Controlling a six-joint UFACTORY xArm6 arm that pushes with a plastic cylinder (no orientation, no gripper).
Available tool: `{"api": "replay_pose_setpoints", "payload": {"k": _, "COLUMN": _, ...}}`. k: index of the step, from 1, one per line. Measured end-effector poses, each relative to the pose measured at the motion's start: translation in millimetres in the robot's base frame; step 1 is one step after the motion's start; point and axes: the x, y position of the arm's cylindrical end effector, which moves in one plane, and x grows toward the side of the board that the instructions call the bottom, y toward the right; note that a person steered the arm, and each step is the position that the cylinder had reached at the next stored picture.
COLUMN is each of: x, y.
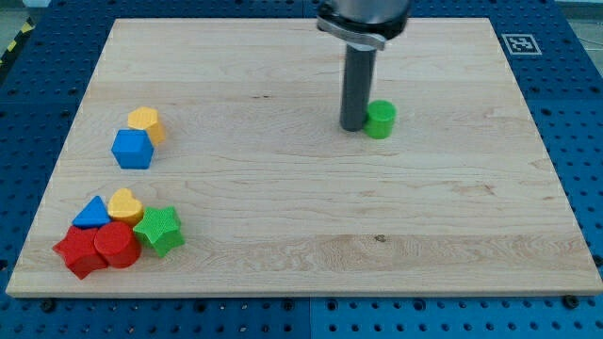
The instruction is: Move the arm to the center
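Observation:
My tip (352, 127) rests on the wooden board (301, 188) a little above and right of its middle. A green cylinder (381, 120) stands right beside the tip on its right, touching or nearly touching the rod. At the view's left a yellow block (146, 122) sits against a blue cube (132, 149). At the bottom left a cluster holds a blue triangle (92, 214), a yellow heart (124, 204), a green star (159, 230), a red cylinder (117, 245) and a red star (79, 250).
The board lies on a blue perforated table (575, 141). A black-and-white marker tag (519, 43) sits at the board's top right corner.

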Motion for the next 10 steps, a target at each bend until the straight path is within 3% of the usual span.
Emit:
{"api": "replay_pose_setpoints", "payload": {"k": 6, "x": 12.6, "y": 152.2}}
{"api": "replay_pose_setpoints", "payload": {"k": 8, "x": 15.5, "y": 161.0}}
{"api": "replay_pose_setpoints", "payload": {"k": 10, "x": 35.7, "y": 114.1}}
